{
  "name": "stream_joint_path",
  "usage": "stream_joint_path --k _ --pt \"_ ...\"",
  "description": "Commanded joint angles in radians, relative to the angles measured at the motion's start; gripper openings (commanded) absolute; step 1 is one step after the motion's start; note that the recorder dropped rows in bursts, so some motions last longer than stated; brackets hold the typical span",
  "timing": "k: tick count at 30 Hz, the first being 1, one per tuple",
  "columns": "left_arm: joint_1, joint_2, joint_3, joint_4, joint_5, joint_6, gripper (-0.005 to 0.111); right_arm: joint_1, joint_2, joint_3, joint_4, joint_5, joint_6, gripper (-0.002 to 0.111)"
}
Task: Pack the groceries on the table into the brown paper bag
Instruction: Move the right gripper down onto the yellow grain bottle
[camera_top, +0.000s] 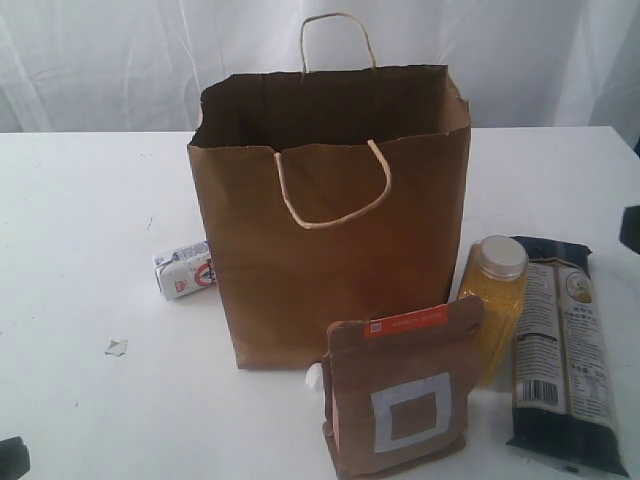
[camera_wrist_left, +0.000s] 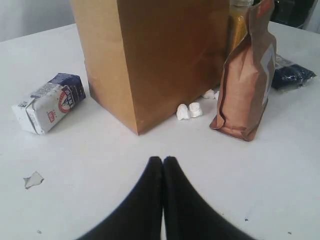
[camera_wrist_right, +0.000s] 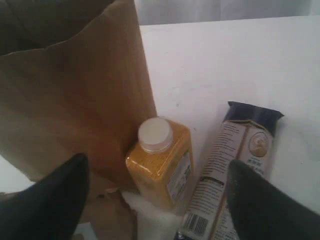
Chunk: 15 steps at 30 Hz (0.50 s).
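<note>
The brown paper bag stands open and upright mid-table. Around it are a small white-blue carton lying on its side, a brown pouch with a white square, a yellow-grain bottle and a long dark-blue packet. My right gripper is open, still short of the bottle. Nothing is between its fingers. My left gripper is shut and empty, well above the table, short of the bag, between the carton and the pouch.
Small white lumps lie at the bag's base beside the pouch. A torn scrap of paper lies on the table to the left. White curtains hang behind the table's far edge.
</note>
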Motion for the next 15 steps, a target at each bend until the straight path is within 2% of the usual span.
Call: stream_joint_path --k 1,8,15 --pt "-0.006 -0.005 0.004 -0.002 0.0 0.0 0.0 -0.012 0.187 -0.104 -0.033 0.004 0.004 0.076" --pt "-0.006 -0.005 0.004 -0.002 0.0 0.0 0.0 -0.012 0.452 -0.141 -0.083 -0.055 0.105 0.076" --pt "-0.006 -0.005 0.004 -0.002 0.0 0.0 0.0 -0.012 0.554 -0.164 -0.197 -0.058 0.271 0.076"
